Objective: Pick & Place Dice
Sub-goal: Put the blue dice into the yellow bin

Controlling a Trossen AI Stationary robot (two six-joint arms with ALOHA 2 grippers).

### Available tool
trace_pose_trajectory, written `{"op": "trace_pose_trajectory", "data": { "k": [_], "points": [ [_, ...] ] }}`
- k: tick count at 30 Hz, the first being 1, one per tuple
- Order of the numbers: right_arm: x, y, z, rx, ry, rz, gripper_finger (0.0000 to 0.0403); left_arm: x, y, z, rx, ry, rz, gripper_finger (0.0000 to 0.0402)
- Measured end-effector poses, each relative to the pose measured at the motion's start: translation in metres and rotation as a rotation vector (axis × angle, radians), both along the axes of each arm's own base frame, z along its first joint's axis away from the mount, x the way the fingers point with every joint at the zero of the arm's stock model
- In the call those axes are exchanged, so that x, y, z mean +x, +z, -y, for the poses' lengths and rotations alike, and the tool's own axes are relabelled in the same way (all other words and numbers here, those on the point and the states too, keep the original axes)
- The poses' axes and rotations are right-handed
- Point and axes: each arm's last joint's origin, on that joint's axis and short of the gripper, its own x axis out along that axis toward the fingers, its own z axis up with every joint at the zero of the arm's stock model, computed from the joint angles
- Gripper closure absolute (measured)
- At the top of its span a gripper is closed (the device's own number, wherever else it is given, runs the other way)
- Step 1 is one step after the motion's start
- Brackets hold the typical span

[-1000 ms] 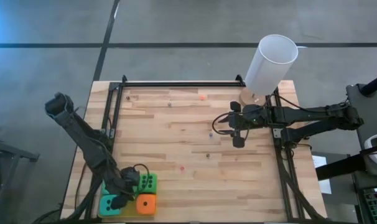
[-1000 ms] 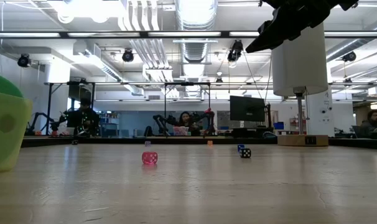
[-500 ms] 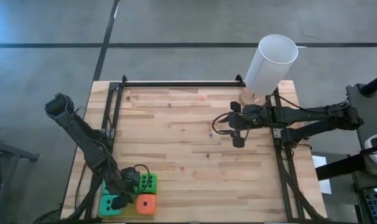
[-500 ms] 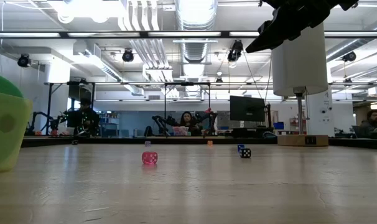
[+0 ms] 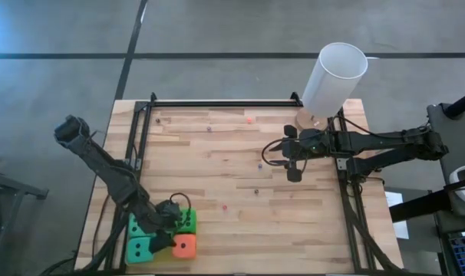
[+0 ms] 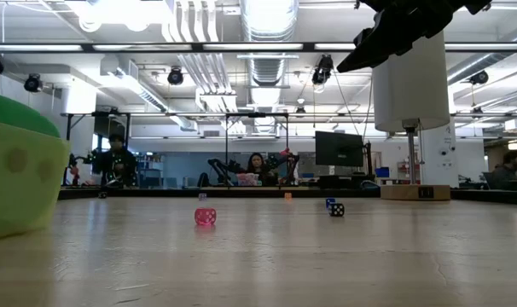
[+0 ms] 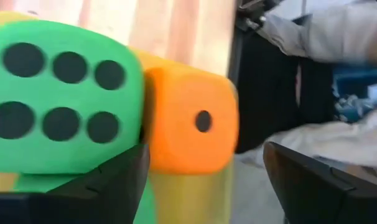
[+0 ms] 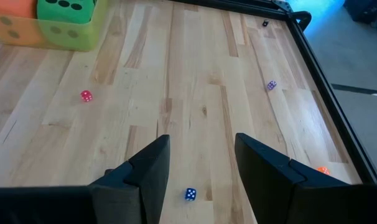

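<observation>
- Over the worktop (image 5: 217, 165), seen from above, the left gripper (image 5: 169, 230) sits at the near-left corner, right above a cluster of dice: a green die (image 5: 185, 221), a teal die (image 5: 139, 250) and an orange-red die (image 5: 184, 246), packed together and touching. The arm hides part of the cluster. The right gripper (image 5: 293, 162) hovers over the right-hand middle of the boards, well apart from the cluster, with a tall white cylinder (image 5: 334, 77) standing at the far-right corner behind it. Tiny coloured specks lie scattered across the wood.
- At worktop height, a big green die (image 6: 20, 166) fills the left edge. A small pink die (image 6: 205, 217) and a small dark one (image 6: 336, 209) lie farther off, and the white cylinder (image 6: 409, 81) stands at the right. People sit in the room beyond.
- From the left wrist, the fingers (image 7: 111, 180) stand apart and grip nothing; the green die (image 7: 61, 102), showing six pips, and the orange-red die (image 7: 191, 124), showing one, sit just ahead, pressed side by side.
- From the right wrist, the fingers (image 8: 148, 168) stand apart, holding nothing above bare boards, with a small blue die (image 8: 190, 194) between them and a small pink one (image 8: 86, 95) farther off.
</observation>
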Motion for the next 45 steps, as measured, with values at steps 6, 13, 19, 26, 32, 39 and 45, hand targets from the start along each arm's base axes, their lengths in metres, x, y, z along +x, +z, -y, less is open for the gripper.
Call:
{"op": "trace_pose_trajectory", "data": {
  "k": [6, 13, 19, 26, 32, 39, 45],
  "points": [
    [0.0, 0.0, 0.0, 0.0, 0.0, 0.0, 0.0223, 0.006, 0.022, 0.0, 0.0, 0.016, 0.038, 0.0083],
    [0.0, 0.0, 0.0, 0.0, 0.0, 0.0, 0.0223, 0.022, 0.048, -0.019, 0.194, 0.175, 0.143, 0.0088],
    [0.0, 0.0, 0.0, 0.0, 0.0, 0.001, 0.0223, 0.035, 0.053, -0.04, 0.389, 0.279, 0.233, 0.0087],
    [0.0, 0.0, 0.0, 0.055, -0.035, 0.005, 0.0223, 0.041, 0.033, -0.063, 0.498, 0.366, 0.201, 0.0087],
    [-0.004, -0.019, 0.0, 0.075, -0.041, -0.056, 0.0223, 0.045, 0.02, -0.072, 0.5, 0.41, 0.202, 0.0093],
    [-0.013, -0.062, 0.002, 0.112, -0.089, -0.078, 0.0223, 0.047, 0.023, -0.072, 0.479, 0.423, 0.225, 0.0092],
    [-0.016, -0.086, 0.015, 0.157, -0.178, -0.002, 0.0223, 0.048, 0.024, -0.071, 0.471, 0.422, 0.236, 0.0091]
  ]
}}
